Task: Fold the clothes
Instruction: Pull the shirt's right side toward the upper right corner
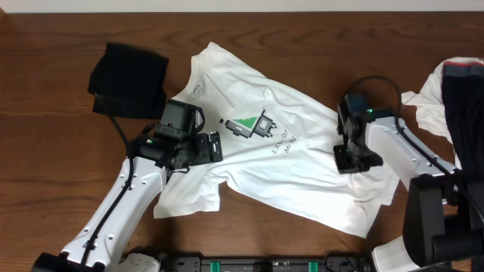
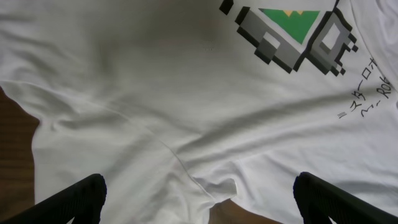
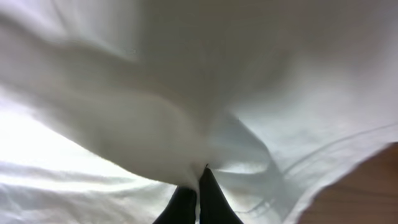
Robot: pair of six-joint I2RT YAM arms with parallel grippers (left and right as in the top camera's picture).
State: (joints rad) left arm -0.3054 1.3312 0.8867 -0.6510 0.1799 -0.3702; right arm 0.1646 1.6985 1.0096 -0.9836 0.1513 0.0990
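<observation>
Overhead view: white T-shirt (image 1: 287,166) lies print-up, skewed across middle of table (image 1: 45,151); wrinkled, one corner doubled under on robot's right.
R side: right gripper (image 3: 200,186) is closed, tips together w/ white cloth bunched at them; reads as a pinch on the shirt near its right edge, wood showing just beside.
L side: left gripper (image 2: 199,199) is spread wide, nothing between fingers, hovering over sleeve seam area below the pixel print (image 2: 292,34).
Step (judged): getting a hold to spread/flatten before 1st fold.
Do it well: left should come down and pinch an edge layer by the seam before any pull, else the shirt drags as one lump. Pull both holds apart, low over the wood, to take out the diagonal creases. Can't tell whether right has one layer or two, so check that. Square the shirt to the table edge, print centred.
Around: black garment (image 1: 128,79) folded at far left, just beside the collar. White-and-dark garment (image 1: 454,91) heaped at far right.
In the way: the heap sits near the right arm's sweep and could get snagged. Both arms lie over the cloth.
</observation>
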